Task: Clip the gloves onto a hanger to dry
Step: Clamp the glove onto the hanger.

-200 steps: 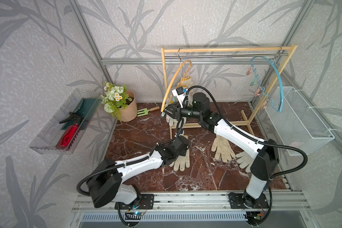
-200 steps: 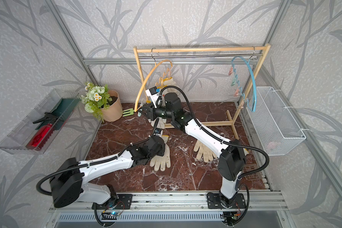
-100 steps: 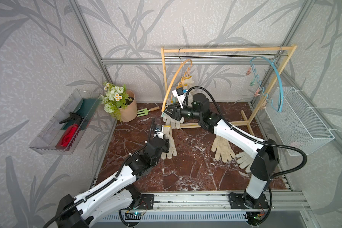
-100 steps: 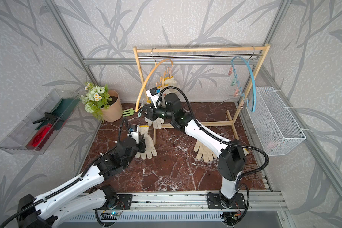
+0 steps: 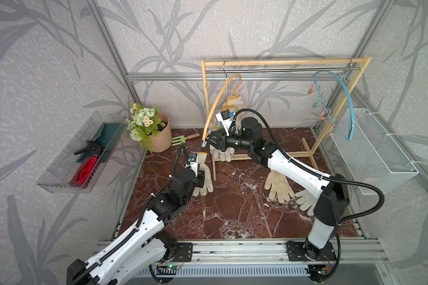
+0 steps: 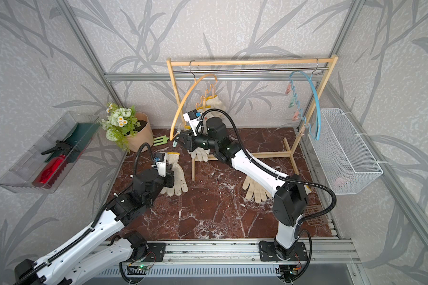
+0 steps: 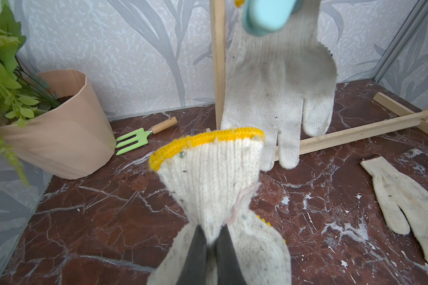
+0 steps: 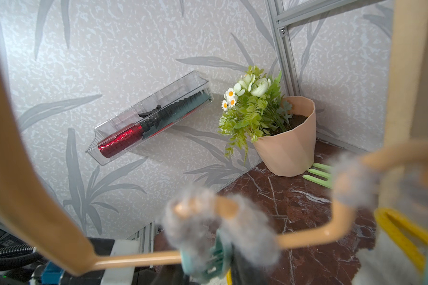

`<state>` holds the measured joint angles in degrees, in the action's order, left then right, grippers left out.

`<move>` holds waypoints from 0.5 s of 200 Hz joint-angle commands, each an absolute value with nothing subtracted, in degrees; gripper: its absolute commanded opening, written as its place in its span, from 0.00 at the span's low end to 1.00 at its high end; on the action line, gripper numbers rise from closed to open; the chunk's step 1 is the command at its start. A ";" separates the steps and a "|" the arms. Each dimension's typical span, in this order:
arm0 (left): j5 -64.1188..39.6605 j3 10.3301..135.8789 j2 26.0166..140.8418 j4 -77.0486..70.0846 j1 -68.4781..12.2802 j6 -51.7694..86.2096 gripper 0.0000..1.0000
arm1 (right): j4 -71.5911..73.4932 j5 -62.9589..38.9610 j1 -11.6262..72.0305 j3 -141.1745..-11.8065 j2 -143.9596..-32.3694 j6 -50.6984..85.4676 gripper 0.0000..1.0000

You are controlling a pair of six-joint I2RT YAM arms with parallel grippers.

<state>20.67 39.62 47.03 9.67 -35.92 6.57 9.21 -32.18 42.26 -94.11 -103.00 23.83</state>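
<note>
While you scan both top views, take the pale wooden clothes rack (image 5: 283, 62) first; it stands at the back of the red-brown marbled tabletop (image 5: 232, 217). On the right wall you have a white wire-mesh basket (image 5: 381, 158), and on the left wall a clear plastic tray (image 5: 57, 177) holding a red bottle (image 5: 84, 170). From the rack's rail hang an orange curved plastic hanger (image 5: 213, 108) at the left end and a blue curved plastic hanger (image 5: 351, 108) at the right end, each with a row of clips. A peach-coloured pot of artificial flowers (image 5: 161, 142) sits in the back left corner.

Of your off-white knitted work gloves, an upper hung glove (image 5: 238, 101) and a lower hung glove (image 5: 220, 154), fingers down, are on the orange hanger. The loose gloves (image 5: 278, 185) lie flat toward the right of the tabletop.

Your left gripper (image 7: 211, 234) is pinched tight on the held glove (image 7: 208, 172), gripping just under its yellow-trimmed cuff, which stands upward. That glove is in front of the rack's left post, below the orange hanger's low end; you cannot tell whether its fingers touch the tabletop.

Your right gripper (image 5: 207, 142) is closed on a small teal plastic clip (image 8: 205, 260) at the orange hanger's lower end. A green hand fork (image 5: 179, 141) lies just beside the pot.
</note>
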 commanded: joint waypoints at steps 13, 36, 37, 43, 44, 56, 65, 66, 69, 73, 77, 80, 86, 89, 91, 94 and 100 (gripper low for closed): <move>20.18 42.91 46.28 8.07 -35.52 0.34 0.00 | 10.38 -33.33 42.01 -93.69 -100.24 23.91 0.28; 20.39 43.47 46.09 7.27 -35.56 -0.39 0.00 | 10.44 -33.31 42.01 -93.65 -100.31 23.91 0.28; 20.43 43.49 46.03 7.24 -35.53 -0.41 0.00 | 10.41 -33.31 42.01 -93.58 -100.30 23.91 0.28; 20.57 43.57 45.86 7.04 -35.55 -0.59 0.00 | 10.45 -33.31 41.99 -93.68 -100.43 23.91 0.28; 20.61 43.62 45.87 6.99 -35.57 -0.60 0.00 | 10.37 -33.31 42.00 -93.69 -100.40 23.91 0.28; 20.64 43.93 45.62 6.77 -35.59 -0.87 0.00 | 10.32 -33.35 42.01 -93.67 -100.53 23.95 0.28; 20.68 44.18 45.56 6.69 -35.55 -0.88 0.00 | 10.27 -33.31 42.01 -93.64 -100.51 23.91 0.28; 20.67 44.20 45.54 6.69 -35.57 -0.88 0.00 | 10.23 -33.35 42.01 -93.67 -100.53 23.91 0.28; 20.66 44.27 45.53 6.68 -35.59 -0.88 0.00 | 10.22 -33.39 42.01 -93.69 -100.61 23.91 0.28; 20.65 44.38 45.58 6.68 -35.58 -0.96 0.00 | 10.28 -33.40 42.01 -93.69 -100.55 24.01 0.28; 20.62 44.47 45.57 6.72 -35.59 -1.04 0.00 | 10.28 -33.40 42.01 -93.72 -100.70 24.00 0.28; 20.55 44.53 45.54 6.69 -35.57 -1.06 0.00 | 10.27 -33.40 42.01 -93.76 -100.69 23.99 0.28; 20.48 44.69 45.56 6.68 -35.51 -1.05 0.00 | 10.33 -33.40 42.01 -93.78 -100.79 24.07 0.28; 20.52 44.73 45.61 6.68 -35.54 -1.05 0.00 | 10.29 -33.47 42.01 -93.79 -100.75 24.08 0.28; 20.49 44.78 45.57 6.68 -35.54 -1.05 0.00 | 10.33 -33.48 42.01 -93.78 -100.73 24.08 0.28; 20.57 44.82 45.58 6.70 -35.53 -1.08 0.00 | 10.33 -33.49 42.01 -93.83 -100.76 24.08 0.28; 20.54 44.88 45.47 6.61 -35.51 -1.10 0.00 | 10.27 -33.49 42.01 -93.87 -100.87 24.08 0.28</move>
